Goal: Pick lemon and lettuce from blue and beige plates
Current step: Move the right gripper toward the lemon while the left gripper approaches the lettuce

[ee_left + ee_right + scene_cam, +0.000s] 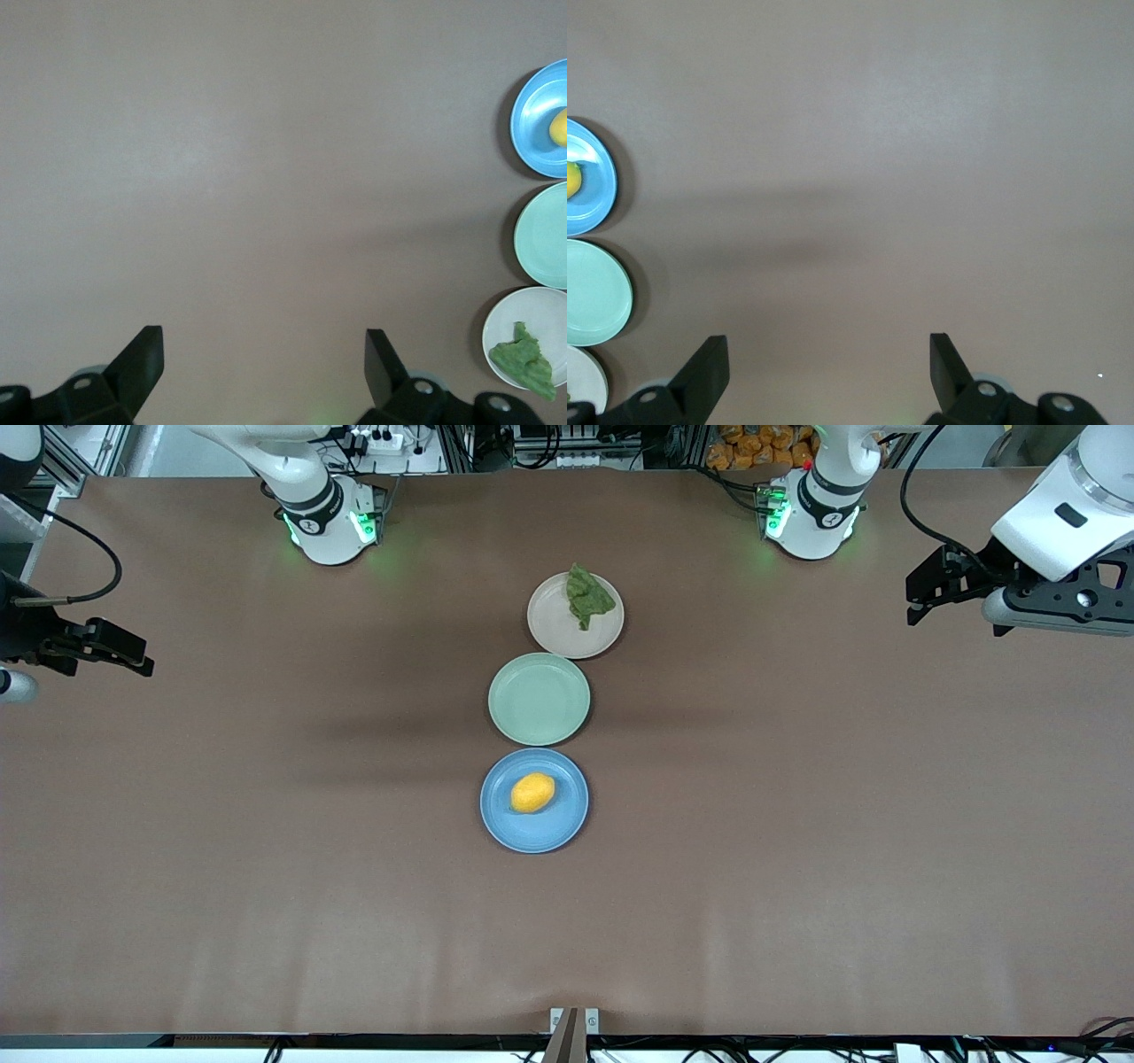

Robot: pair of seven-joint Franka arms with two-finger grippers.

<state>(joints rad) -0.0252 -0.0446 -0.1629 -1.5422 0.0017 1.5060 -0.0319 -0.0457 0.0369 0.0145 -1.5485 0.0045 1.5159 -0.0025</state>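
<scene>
Plainly, nothing is in hand yet: the left pincer (917,598) hangs released over the bench (797,850) at the left arm's end, well apart from the plates, and the right pincer (133,657) hangs released in the same way at the right arm's end. Both arms wait.

Take the pale green plate (539,698) as the landmark. The beige plate (554,631) sits just beside it, farther from the front camera, rims nearly touching, and the lettuce (586,597) lies on that plate toward its rim away from the green plate. The blue plate (534,800) sits just beside the green plate, nearer to the front camera, with the lemon (532,792) close to its middle.

The likely troubles, as I judge them:
- The lemon is rounded and could roll or squirt out if the fingers close off-centre.
- The lettuce is thin and limp; a shallow grasp may miss it, and a deep one may scrape or drag the beige plate.
- Rims stand so close that a nudged plate would push the green one.
- Both arms converge on one short row, so they could crowd each other.

Open bench lies wide on both arms' sides of the green plate, so sideways approaches are free. No plate is near a bench edge.
</scene>
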